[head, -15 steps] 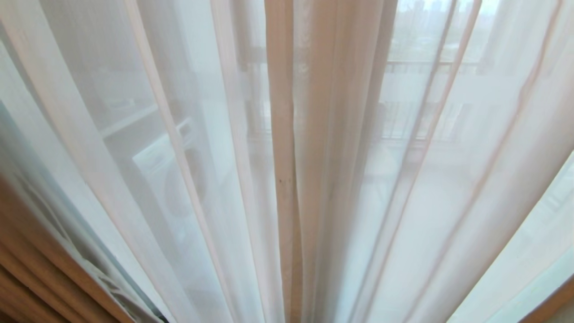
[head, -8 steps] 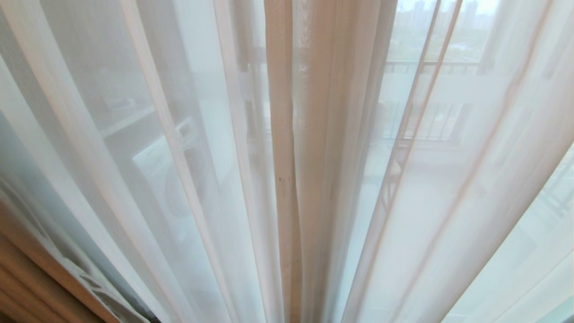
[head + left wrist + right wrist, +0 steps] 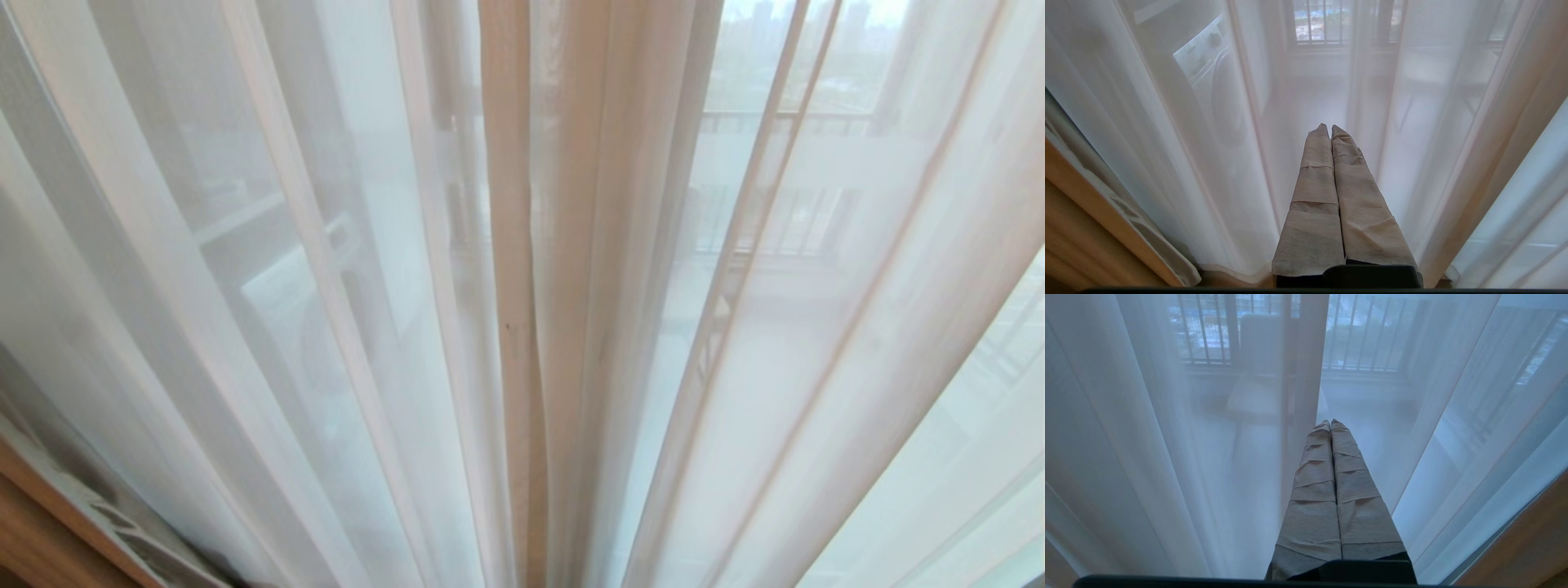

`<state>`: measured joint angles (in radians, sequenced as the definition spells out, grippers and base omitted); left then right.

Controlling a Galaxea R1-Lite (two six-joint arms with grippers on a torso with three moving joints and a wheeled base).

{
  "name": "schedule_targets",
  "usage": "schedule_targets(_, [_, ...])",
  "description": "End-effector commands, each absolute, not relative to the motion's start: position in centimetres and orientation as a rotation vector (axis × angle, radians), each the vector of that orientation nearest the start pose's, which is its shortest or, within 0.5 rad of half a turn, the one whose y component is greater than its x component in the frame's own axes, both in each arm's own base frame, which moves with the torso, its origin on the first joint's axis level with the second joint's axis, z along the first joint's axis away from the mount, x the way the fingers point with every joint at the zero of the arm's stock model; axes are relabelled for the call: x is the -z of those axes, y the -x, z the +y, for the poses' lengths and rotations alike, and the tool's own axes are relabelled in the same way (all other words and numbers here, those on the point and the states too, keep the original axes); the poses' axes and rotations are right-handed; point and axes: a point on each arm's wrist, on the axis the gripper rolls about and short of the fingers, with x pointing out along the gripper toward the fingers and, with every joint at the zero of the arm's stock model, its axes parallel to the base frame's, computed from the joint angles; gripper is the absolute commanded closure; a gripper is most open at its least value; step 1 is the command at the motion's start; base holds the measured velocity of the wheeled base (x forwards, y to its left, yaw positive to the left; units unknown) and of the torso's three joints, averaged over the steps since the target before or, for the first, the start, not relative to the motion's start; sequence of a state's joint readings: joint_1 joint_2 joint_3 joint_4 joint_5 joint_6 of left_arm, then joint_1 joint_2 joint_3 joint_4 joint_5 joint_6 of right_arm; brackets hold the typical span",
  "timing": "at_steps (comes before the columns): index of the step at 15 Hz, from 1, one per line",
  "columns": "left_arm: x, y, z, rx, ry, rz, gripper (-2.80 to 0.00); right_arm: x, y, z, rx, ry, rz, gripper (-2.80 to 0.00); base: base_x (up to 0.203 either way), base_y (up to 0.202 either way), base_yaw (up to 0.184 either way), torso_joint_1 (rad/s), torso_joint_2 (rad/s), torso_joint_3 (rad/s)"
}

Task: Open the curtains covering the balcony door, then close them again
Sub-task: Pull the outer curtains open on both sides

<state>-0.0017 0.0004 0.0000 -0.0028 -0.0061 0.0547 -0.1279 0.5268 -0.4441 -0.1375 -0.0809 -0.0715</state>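
Here the right end effector [image 3: 1331,424] was clenched on nothing, the sheer curtains [image 3: 1167,457] hanging drawn just ahead of its tips; the left end effector [image 3: 1329,127] was likewise clenched, idle.

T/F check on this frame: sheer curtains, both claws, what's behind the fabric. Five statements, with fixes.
1. The sheer curtains hang drawn across the view, with a gathered beige bundle of folds in the middle. True.
2. The left claw is wide open. False: its paper-wrapped fingers are pressed together, shut.
3. The right claw clamps a fold of curtain. False: it is shut with nothing visible between its fingers, and the fabric hangs beyond the tips.
4. A washing machine shows through the sheer in the left wrist view. True.
5. Neither arm shows in the head view. True.
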Motion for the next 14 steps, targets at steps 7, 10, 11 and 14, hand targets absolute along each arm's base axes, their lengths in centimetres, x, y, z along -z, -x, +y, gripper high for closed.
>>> schedule_targets(7, [-7.6, 2.3, 0.0, 0.008, -0.055, -0.003, 0.00, -16.7, -0.8, -0.2, 0.144, 0.071, -0.001, 0.00, 0.000, 0.000, 0.000, 0.000, 0.00, 0.000])
schedule_targets(10, [-7.6, 2.3, 0.0, 0.008, -0.055, -0.003, 0.00, -14.3, -0.1, -0.2, 0.113, 0.067, 0.011, 0.00, 0.000, 0.000, 0.000, 0.000, 0.00, 0.000])
schedule_targets(11, [-7.6, 2.3, 0.0, 0.008, -0.054, -0.003, 0.00, -13.7, 0.1, -0.2, 0.107, 0.066, 0.008, 0.00, 0.000, 0.000, 0.000, 0.000, 0.00, 0.000])
schedule_targets(14, [-7.6, 2.3, 0.0, 0.008, -0.054, -0.003, 0.00, -11.4, 0.8, -0.2, 0.088, 0.064, -0.002, 0.00, 0.000, 0.000, 0.000, 0.000, 0.00, 0.000])
